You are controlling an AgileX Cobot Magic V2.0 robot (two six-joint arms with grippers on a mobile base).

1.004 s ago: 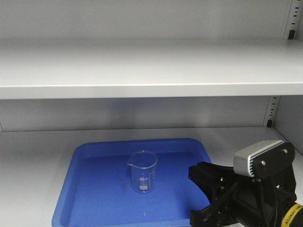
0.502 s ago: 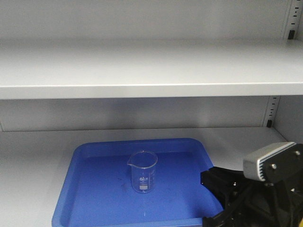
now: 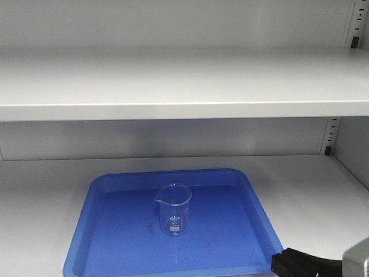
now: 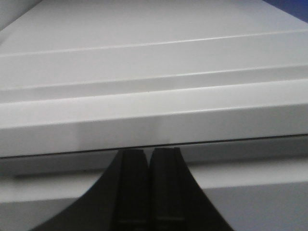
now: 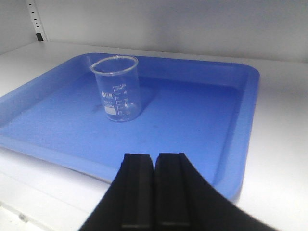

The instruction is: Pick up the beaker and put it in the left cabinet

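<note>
One beaker (image 3: 173, 209), clear glass, stands upright near the middle of a blue tray (image 3: 115, 254) on the lower shelf (image 3: 34, 190) of the left cabinet (image 3: 184, 81). Spout faces left in the front view; printed marks face the right wrist camera. Beaker looks empty, so likely light; thin glass, probably fragile and slick, tips easily if bumped on the rim.

Right claw (image 5: 154, 161) has its fingers pressed together, nothing between them, sits outside the tray's near edge, well apart from the beaker. Only a dark bit of that arm shows at the bottom right corner of the front view. Left claw (image 4: 150, 156) is also closed on nothing, facing a grey shelf edge (image 4: 154, 125), no beaker in its view.

Judgement: beaker already rests inside the cabinet, placement looks done. If regrasped, take it across the straight side wall around mid-height, below the flared rim and off the spout, with gentle squeeze; pinching the rim risks slip or chipping.
</note>
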